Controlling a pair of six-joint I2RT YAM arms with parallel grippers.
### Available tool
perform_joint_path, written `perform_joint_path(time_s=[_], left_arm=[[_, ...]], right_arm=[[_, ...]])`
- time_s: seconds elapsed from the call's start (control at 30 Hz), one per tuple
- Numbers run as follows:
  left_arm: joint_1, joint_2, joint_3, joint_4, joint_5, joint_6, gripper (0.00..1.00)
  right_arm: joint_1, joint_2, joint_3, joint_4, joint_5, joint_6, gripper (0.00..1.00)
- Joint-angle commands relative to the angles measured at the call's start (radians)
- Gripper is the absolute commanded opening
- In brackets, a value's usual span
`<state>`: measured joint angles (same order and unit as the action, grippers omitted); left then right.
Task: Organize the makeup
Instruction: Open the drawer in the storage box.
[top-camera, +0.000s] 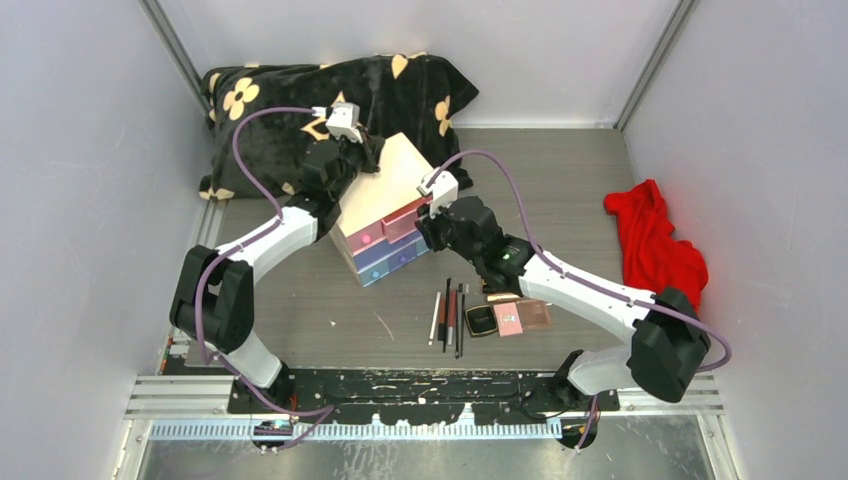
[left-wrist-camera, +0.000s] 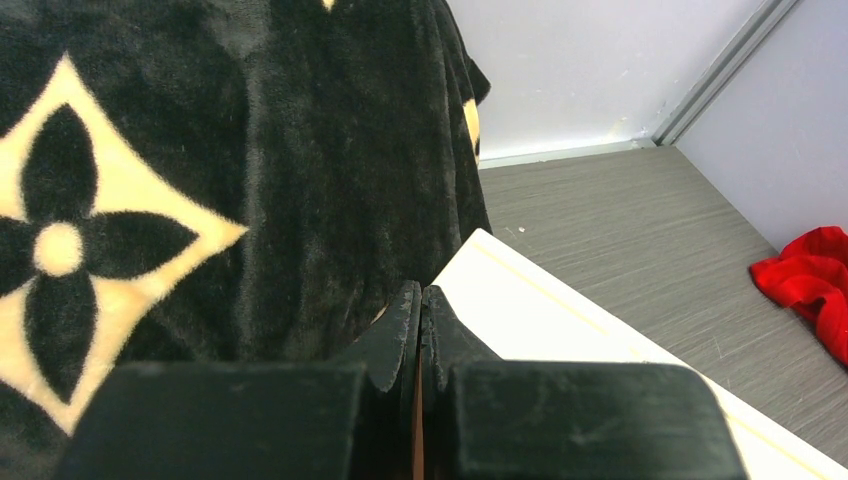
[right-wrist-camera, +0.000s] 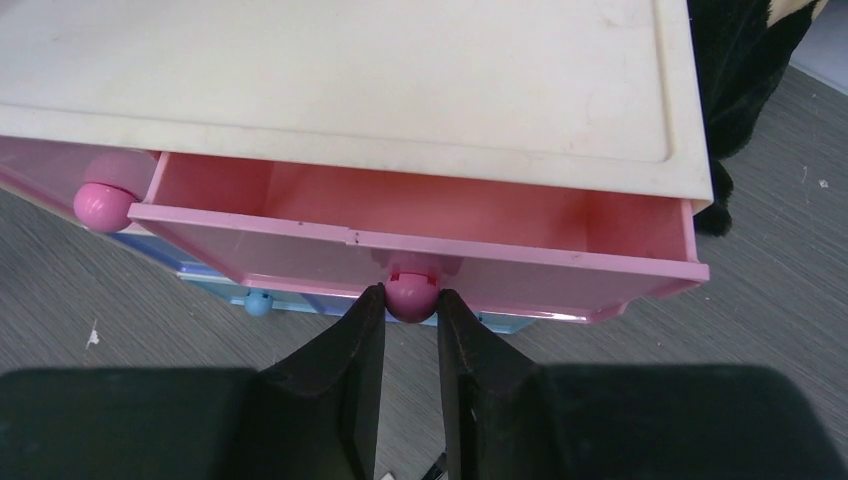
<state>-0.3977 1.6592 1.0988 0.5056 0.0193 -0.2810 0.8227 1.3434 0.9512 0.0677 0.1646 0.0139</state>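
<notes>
Several thin pencils and brushes lie side by side on the table, with a black-gold compact and a pink compact to their right. My right gripper is shut on the pink knob of the top right pink drawer, which stands pulled part way out and looks empty. My left gripper is shut and empty, resting at the back edge of the cream drawer box, against the black blanket.
The cream box with pink and blue drawers stands mid-table. A black blanket with cream flowers lies at the back left. A red cloth lies at the right. A second pink knob and a blue knob show left.
</notes>
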Motion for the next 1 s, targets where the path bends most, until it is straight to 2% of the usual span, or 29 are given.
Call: perform_joint_path(time_s=[0.0, 0.97], left_arm=[[0.034, 0.160, -0.116, -0.473, -0.051, -0.026, 0.00], [0.034, 0.159, -0.122, -0.475, -0.048, -0.020, 0.00]], right_arm=[[-0.004, -0.072, -0.013, -0.067, 0.042, -0.005, 0.04], [-0.004, -0.250, -0.164, -0.157, 0.086, 0.015, 0.03]])
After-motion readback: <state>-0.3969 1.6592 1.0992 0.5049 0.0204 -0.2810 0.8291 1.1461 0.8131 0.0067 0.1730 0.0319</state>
